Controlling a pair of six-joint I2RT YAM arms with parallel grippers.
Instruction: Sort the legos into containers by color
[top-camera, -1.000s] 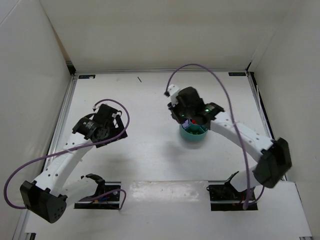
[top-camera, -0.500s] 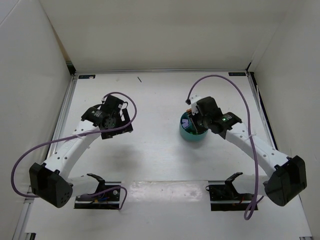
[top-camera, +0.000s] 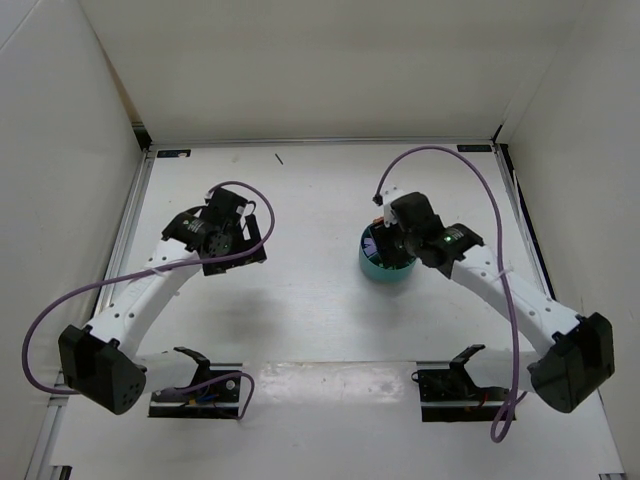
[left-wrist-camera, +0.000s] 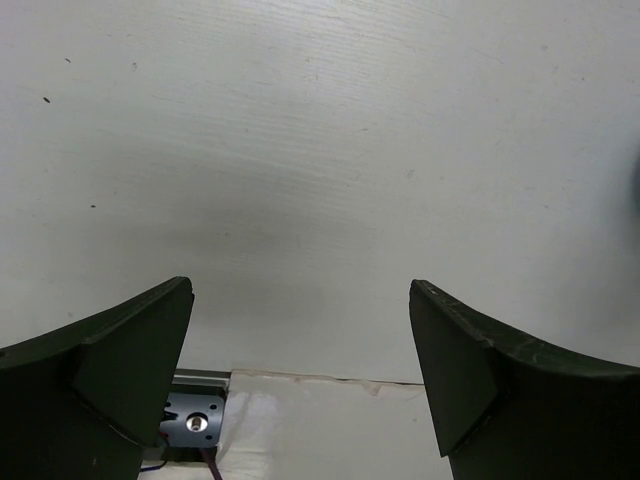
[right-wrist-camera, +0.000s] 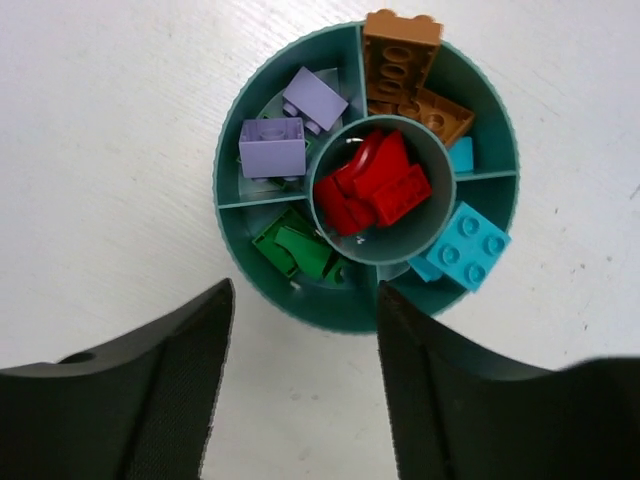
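The teal bowl (right-wrist-camera: 330, 308) is sitting on the white table (left-wrist-camera: 320, 130) right of centre, directly beneath the right gripper (right-wrist-camera: 305, 300), whose fingers are standing spread with nothing between them, framing the bowl's near rim. Red bricks (right-wrist-camera: 375, 185) are lying heaped in the round centre cup. Two purple bricks (right-wrist-camera: 272, 147) are resting in the upper-left wedge. In the top wedge brown bricks (right-wrist-camera: 402, 45) are lying studs up, the uppermost one's long axis running from the rim in toward the cup. A square blue brick (right-wrist-camera: 468, 246) is sitting studs up, turned cornerwise, in the lower-right wedge. Green bricks (right-wrist-camera: 290, 250) are lying slantwise in the lower-left wedge. The left gripper (left-wrist-camera: 300, 290) is hanging over bare table well to the left, fingers wide apart and empty.
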